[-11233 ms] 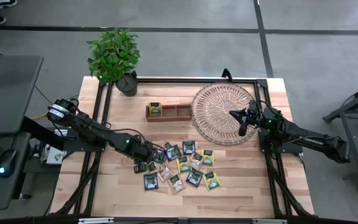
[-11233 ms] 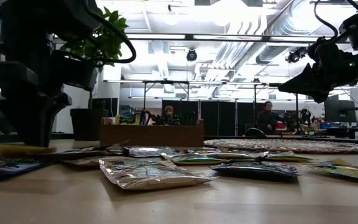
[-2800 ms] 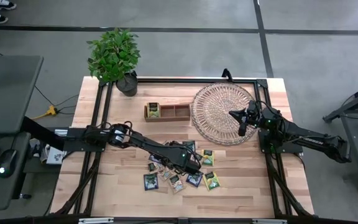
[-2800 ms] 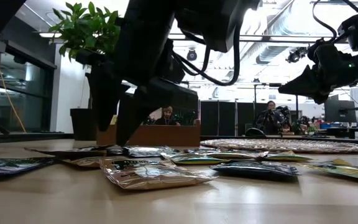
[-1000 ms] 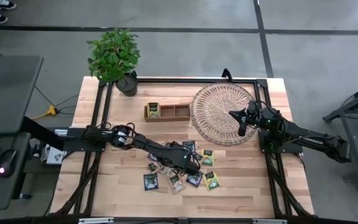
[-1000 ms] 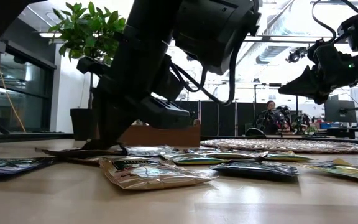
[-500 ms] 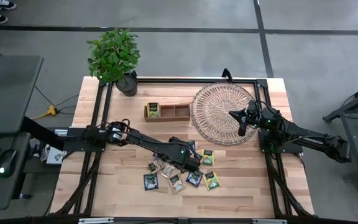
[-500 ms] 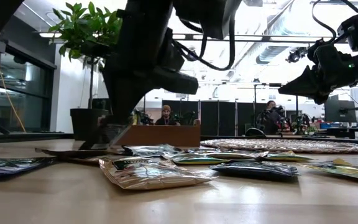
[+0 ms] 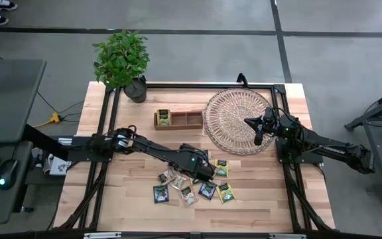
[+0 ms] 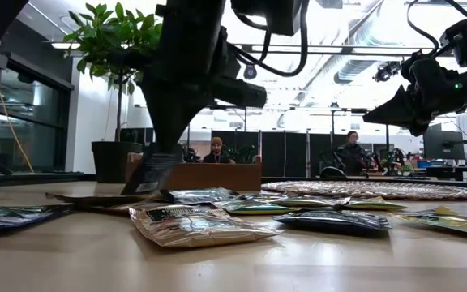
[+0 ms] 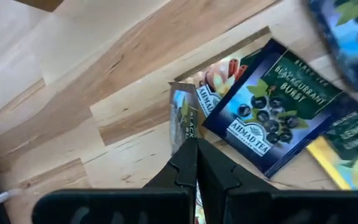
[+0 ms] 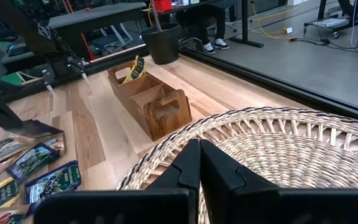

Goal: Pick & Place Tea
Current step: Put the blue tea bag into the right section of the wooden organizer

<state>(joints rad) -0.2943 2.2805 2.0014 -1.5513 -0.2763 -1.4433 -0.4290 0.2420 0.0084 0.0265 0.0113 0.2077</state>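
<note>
So far one yellow-green sachet (image 9: pixel 165 117) sits in the wooden box (image 9: pixel 178 119); left gripper (image 11: pixel 191 163) pinches another sachet (image 11: pixel 182 121), a dozen remain; right gripper (image 12: pixel 199 163) waits closed.

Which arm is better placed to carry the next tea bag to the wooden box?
Left. Its gripper is shut on a tea bag over the pile. The right gripper hangs shut over the wicker tray.
</note>
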